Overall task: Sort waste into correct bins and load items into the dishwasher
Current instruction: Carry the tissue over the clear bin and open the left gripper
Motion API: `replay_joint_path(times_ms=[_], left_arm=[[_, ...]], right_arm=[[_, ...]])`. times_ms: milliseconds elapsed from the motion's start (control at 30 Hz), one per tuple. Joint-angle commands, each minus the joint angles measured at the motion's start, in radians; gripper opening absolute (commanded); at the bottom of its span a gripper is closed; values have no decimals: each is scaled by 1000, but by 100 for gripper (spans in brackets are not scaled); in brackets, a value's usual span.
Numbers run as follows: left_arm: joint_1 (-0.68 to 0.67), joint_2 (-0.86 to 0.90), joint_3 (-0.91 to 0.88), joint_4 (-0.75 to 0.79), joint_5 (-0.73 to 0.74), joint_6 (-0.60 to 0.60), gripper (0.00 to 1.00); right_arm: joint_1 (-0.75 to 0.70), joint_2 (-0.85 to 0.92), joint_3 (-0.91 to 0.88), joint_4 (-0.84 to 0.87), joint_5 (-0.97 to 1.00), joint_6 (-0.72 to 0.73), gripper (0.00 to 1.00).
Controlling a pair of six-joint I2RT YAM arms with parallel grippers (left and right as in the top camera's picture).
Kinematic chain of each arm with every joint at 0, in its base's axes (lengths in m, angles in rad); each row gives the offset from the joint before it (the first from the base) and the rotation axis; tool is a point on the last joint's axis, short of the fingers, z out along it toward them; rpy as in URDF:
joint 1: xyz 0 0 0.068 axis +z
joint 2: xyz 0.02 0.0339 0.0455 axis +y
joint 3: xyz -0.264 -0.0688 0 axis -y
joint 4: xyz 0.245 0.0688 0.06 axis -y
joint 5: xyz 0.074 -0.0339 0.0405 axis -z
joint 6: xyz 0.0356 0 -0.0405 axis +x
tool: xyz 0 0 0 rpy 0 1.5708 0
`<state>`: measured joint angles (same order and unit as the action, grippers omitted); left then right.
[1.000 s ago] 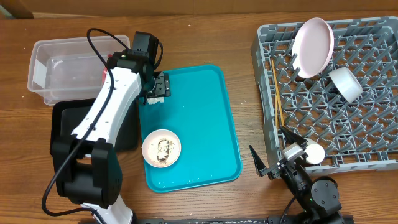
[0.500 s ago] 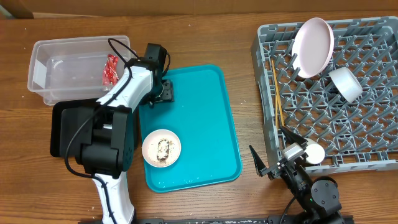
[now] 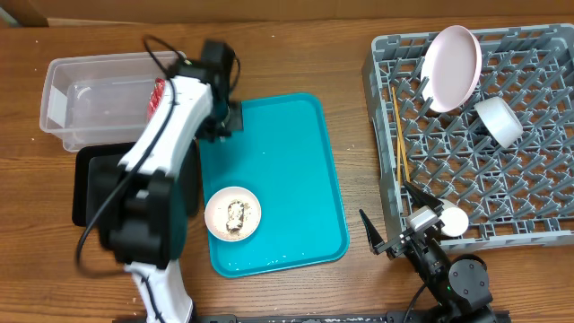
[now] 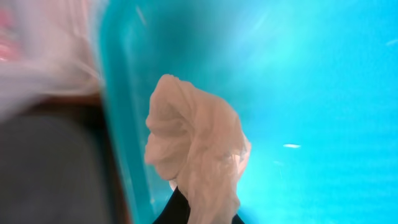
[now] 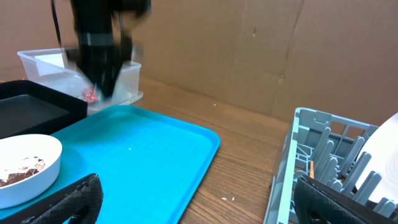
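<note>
Wooden table (image 3: 350,54) holds everything. Grey dish rack (image 3: 502,179) takes the right side. Teal serving tray (image 3: 296,170) lies mid-table. Clear plastic tub (image 3: 90,99) is at far left, with the black tray (image 3: 90,179) just in front of it, both left of the teal tray. The left arm (image 3: 166,135) reaches across the black tray and the tub's right end to the teal tray's far-left corner. The pale plate (image 3: 451,67) stands tilted on edge in the rack's far section. A white bowl (image 3: 498,121) lies on its side in the rack just beside the plate. A second white bowl (image 3: 233,213) sits upright on the teal tray near its left edge, with white rice and brownish scraps (image 3: 235,217) inside. A small white cup (image 3: 453,222) sits in the rack's near-left corner. Wooden chopsticks (image 3: 397,135) lie along the rack's left edge. The red wrapper (image 3: 160,94) is in the tub at its right end. The left gripper (image 3: 229,119) is clenched on the crumpled white napkin (image 4: 196,146), which sticks out past the fingers (image 4: 168,211) over the teal tray's left rim; the wrist view is blurred. The right gripper (image 5: 196,190) is spread wide and empty, low by the rack's near-left corner.
</note>
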<state>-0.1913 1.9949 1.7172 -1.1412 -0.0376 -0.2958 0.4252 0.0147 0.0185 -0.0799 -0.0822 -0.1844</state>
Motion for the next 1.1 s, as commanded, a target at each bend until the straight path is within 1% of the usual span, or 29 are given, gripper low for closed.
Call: replay_joint_path(times_ms=[0, 100, 233, 267, 300, 333, 367, 400, 433, 467, 533, 600, 667, 733, 833, 933, 1067], left_arm=[[26, -183, 80, -10, -92, -5, 4], [70, -233, 80, -12, -171, -34, 4], [144, -214, 72, -2, -194, -35, 4], [163, -200, 69, 3, -197, -35, 6], [184, -177, 69, 8, -202, -40, 15], [201, -154, 69, 18, -202, -42, 28], [217, -134, 69, 29, -201, -41, 52], [240, -106, 70, 40, -201, -40, 72], [256, -92, 70, 41, -197, -40, 77], [267, -88, 70, 37, -182, -40, 79], [287, -95, 79, -5, -134, -32, 84], [294, -109, 103, -54, -119, -33, 93], [293, -134, 133, -116, -118, -33, 94], [279, -181, 153, -188, -87, -33, 94], [236, -266, 152, -254, -60, -34, 94], [155, -333, 151, -290, -17, -45, 95], [14, -352, 134, -334, -25, -46, 95]], right_arm=[[-6, -12, -10, 5, -6, 0, 100], [-6, -12, -10, 5, -6, 0, 100], [-6, -12, -10, 5, -6, 0, 100], [-6, -12, -10, 5, -6, 0, 100], [-6, -12, -10, 5, -6, 0, 100], [-6, -12, -10, 5, -6, 0, 100], [-6, -12, -10, 5, -6, 0, 100], [-6, -12, -10, 5, -6, 0, 100], [-6, -12, -10, 5, -6, 0, 100], [-6, -12, -10, 5, -6, 0, 100], [-6, -12, -10, 5, -6, 0, 100], [-6, -12, -10, 5, -6, 0, 100], [-6, -12, -10, 5, -6, 0, 100], [-6, -12, -10, 5, -6, 0, 100], [-6, -12, -10, 5, -6, 0, 100], [-6, -12, -10, 5, -6, 0, 100], [-6, -12, -10, 5, -6, 0, 100]])
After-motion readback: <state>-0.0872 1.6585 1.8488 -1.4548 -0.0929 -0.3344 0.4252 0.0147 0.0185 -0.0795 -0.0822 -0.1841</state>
